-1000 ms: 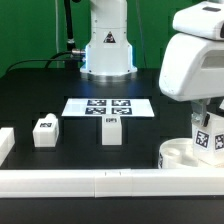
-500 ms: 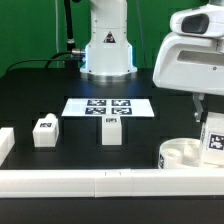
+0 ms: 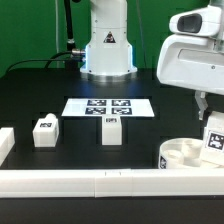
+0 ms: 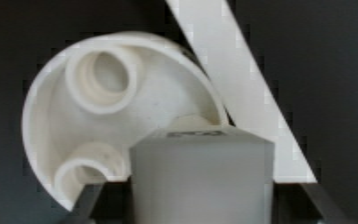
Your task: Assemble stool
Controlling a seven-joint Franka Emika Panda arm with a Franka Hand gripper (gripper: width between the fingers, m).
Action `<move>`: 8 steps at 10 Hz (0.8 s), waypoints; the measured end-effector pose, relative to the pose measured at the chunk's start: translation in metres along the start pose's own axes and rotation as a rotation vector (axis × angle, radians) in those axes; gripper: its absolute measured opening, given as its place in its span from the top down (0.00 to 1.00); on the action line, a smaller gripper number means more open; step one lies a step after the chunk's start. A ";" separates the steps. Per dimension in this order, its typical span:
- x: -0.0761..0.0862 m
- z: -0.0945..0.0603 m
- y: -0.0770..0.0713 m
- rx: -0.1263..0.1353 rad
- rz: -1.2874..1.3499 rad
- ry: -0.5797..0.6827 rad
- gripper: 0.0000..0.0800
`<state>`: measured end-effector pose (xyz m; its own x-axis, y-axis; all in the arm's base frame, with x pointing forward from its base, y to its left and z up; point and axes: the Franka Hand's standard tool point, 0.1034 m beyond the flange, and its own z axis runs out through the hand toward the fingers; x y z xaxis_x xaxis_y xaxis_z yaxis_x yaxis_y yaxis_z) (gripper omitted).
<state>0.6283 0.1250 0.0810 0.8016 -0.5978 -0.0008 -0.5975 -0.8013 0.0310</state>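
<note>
The stool's round white seat [image 3: 185, 154] lies at the exterior view's right, close to the front border bar, its two round sockets facing up [image 4: 108, 75]. My gripper [image 3: 208, 121] is shut on a white tagged leg [image 3: 214, 140], held at a slight lean just over the seat's right edge. In the wrist view the leg [image 4: 201, 165] fills the gap between my dark fingers [image 4: 98, 203], with the seat [image 4: 149, 110] right behind it. I cannot tell whether the leg touches the seat. Two more legs [image 3: 44, 132] [image 3: 111, 130] lie on the black table further left.
The marker board [image 3: 110, 106] lies flat mid-table in front of the robot base [image 3: 108, 52]. A long white border bar [image 3: 100, 183] runs along the front, and it shows in the wrist view [image 4: 226, 60] beside the seat. A white block [image 3: 5, 143] stands at the far left.
My gripper carried the leg a little toward the exterior view's right and turned it; over the last half second it has barely shifted. The seat turned a little; the loose legs stayed put.
</note>
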 end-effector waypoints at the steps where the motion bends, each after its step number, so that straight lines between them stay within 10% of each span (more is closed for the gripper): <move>1: 0.000 0.000 -0.001 0.012 0.086 -0.001 0.58; 4: -0.005 0.001 0.000 0.116 0.463 0.006 0.58; 8: -0.006 0.002 -0.004 0.148 0.636 -0.016 0.45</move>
<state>0.6258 0.1319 0.0791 0.2914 -0.9557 -0.0424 -0.9522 -0.2856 -0.1081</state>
